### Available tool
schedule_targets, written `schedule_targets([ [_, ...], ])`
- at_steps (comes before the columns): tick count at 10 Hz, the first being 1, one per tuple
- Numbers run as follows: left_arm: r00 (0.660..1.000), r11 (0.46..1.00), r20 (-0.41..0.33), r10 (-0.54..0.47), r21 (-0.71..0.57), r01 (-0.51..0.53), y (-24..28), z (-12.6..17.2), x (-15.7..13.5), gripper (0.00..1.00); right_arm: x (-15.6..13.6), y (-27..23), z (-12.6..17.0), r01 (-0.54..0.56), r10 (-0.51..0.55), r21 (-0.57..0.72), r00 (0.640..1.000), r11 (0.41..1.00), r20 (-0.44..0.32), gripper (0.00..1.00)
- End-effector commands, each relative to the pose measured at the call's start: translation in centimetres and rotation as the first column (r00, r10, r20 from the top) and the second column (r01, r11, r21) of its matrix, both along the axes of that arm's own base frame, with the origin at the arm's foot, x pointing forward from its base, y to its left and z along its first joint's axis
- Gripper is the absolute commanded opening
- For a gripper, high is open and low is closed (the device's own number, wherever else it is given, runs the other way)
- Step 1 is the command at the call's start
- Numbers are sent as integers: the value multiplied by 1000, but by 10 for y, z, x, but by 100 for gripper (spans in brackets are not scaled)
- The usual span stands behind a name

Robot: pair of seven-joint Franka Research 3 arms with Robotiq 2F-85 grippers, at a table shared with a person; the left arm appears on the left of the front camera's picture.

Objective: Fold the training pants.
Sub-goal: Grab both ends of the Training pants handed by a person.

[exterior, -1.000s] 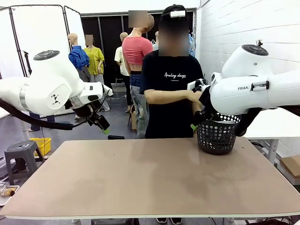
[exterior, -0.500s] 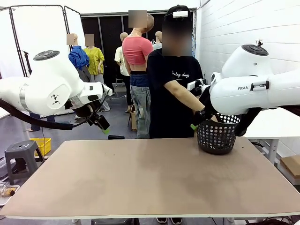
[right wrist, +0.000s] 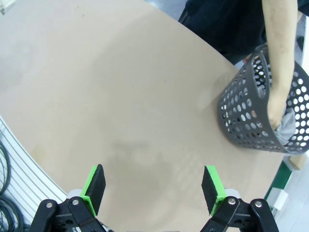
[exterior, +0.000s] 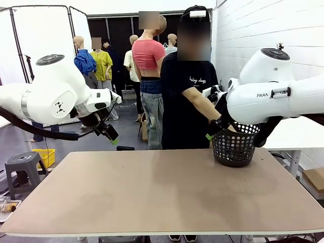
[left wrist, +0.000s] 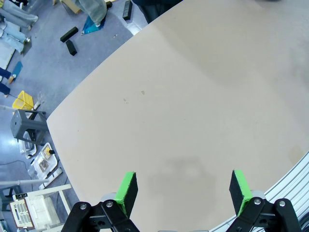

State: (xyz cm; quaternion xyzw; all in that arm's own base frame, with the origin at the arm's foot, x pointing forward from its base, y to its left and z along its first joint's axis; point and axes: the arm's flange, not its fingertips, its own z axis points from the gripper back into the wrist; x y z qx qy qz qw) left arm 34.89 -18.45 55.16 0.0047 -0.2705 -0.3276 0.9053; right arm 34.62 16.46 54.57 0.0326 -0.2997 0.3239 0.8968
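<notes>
Hand [right wrist: 275,115] deep in basket [right wrist: 241,116]; left gripper [left wrist: 183,191], right gripper [right wrist: 153,186] wide, aloft.

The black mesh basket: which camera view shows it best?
The right wrist view: it looks down on the basket, its wall and open top, where the person's hand reaches into light grey fabric. In the front view the right arm covers part of its rim. The left wrist view faces the tabletop.
</notes>
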Motion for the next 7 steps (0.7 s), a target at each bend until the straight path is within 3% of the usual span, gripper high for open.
schedule_targets([
  [1,1000,1000,-1,1,-1,-1,1,0,0,100,0,0,0,1,-1,1,1000,1000,0,100],
  [7,1000,1000,-1,1,-1,-1,1,0,0,100,0,0,0,1,-1,1,1000,1000,0,100],
])
